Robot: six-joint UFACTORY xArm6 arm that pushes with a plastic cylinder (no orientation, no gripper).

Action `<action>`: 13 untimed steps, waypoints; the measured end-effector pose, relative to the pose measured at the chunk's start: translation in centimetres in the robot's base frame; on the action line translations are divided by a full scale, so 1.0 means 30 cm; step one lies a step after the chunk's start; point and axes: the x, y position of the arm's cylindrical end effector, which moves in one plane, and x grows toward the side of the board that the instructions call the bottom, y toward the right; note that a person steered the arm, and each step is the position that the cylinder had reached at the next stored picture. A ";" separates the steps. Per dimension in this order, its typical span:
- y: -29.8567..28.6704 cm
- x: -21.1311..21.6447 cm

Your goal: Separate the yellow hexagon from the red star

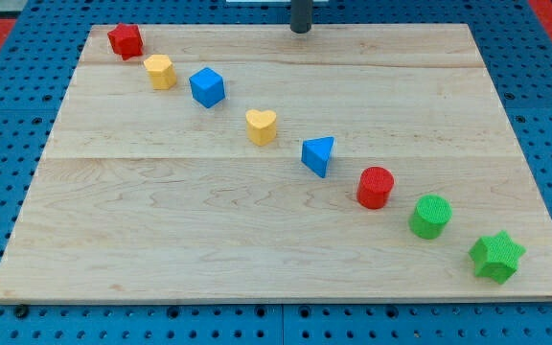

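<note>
The red star lies at the board's top left corner. The yellow hexagon sits just below and right of it, nearly touching it. My tip stands at the top edge of the board near the middle, far to the right of both blocks and touching nothing.
A diagonal row runs from top left to bottom right: blue cube, yellow heart, blue triangle, red cylinder, green cylinder, green star. The wooden board lies on a blue pegboard.
</note>
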 end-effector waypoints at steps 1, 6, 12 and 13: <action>-0.054 -0.004; -0.392 -0.005; -0.931 0.056; -0.642 0.188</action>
